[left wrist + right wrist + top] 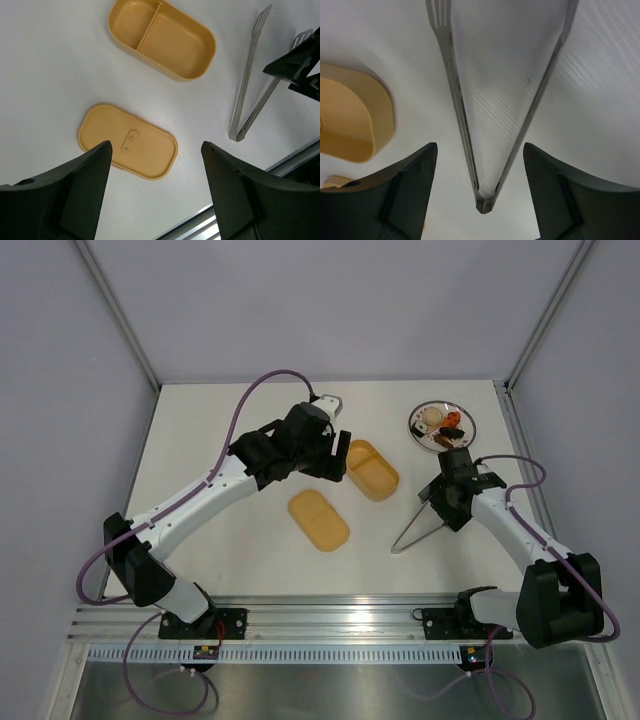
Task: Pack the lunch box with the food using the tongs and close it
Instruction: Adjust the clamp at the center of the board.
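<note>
1. While the left arm [200, 500] reaches out over the worktop [250, 560], its jaws stand apart above the box and lid and hold nothing.
2. The box [372, 470] [175, 50] lies open near the middle of the worktop. A divider splits it into two compartments.
3. The lid [318, 520] [127, 141] lies flat on the near side of the box, close to it but not touching.
4. The tongs [420, 525] [247, 85] [460, 115] lie on the worktop to the right of the box, joined end toward the near edge, arms spreading toward the plate.
5. The right arm [515, 525] holds its jaws apart over the tongs. In the wrist view the joined end shows between them, with neither side touching the metal.
6. The food [445, 423] sits on the plate [418, 430] at the far right, well apart from the box.
</note>
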Controlling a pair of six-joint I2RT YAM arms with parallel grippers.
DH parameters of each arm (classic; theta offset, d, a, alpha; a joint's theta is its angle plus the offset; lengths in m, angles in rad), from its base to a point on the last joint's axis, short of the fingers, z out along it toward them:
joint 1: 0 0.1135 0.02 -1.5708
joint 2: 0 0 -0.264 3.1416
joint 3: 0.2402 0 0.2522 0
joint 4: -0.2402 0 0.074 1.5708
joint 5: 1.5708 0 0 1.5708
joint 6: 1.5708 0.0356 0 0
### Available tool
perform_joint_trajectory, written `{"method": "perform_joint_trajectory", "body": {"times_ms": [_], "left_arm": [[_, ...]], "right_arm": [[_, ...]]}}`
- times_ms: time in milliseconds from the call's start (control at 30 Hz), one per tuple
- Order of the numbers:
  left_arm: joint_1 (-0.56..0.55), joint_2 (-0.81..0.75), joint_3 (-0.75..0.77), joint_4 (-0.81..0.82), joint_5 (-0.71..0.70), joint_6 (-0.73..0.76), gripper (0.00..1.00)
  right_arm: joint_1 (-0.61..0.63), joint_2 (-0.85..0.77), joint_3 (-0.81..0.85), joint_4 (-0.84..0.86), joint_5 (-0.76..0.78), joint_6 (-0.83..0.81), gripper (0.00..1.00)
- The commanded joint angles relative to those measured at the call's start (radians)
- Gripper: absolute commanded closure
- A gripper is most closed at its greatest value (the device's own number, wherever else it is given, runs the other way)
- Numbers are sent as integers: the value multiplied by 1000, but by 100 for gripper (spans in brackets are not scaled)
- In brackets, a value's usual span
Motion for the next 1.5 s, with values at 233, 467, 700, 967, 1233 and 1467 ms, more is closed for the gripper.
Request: {"method": "perform_joint_trajectory", "body": {"times_ms": [233,467,700,967,1233,1467], "left_arm": [[26,-54,-32,26,-32,23,23],[35,-75,-58,20,-44,23,23],[48,-83,-82,21,-33,14,23],[49,-75,-78,17,-27,25,23],[49,-69,-87,21,-18,23,23],[49,-66,-93,30,-3,18,23]], "right_arm": [[23,280,198,76,68,-175,40],[23,398,235,119,38,-263,48],[23,414,261,179,-10,-463,64],[23,414,279,213,-59,-697,86],[23,351,232,216,-77,-784,99],[25,306,246,211,-48,-774,42]]}}
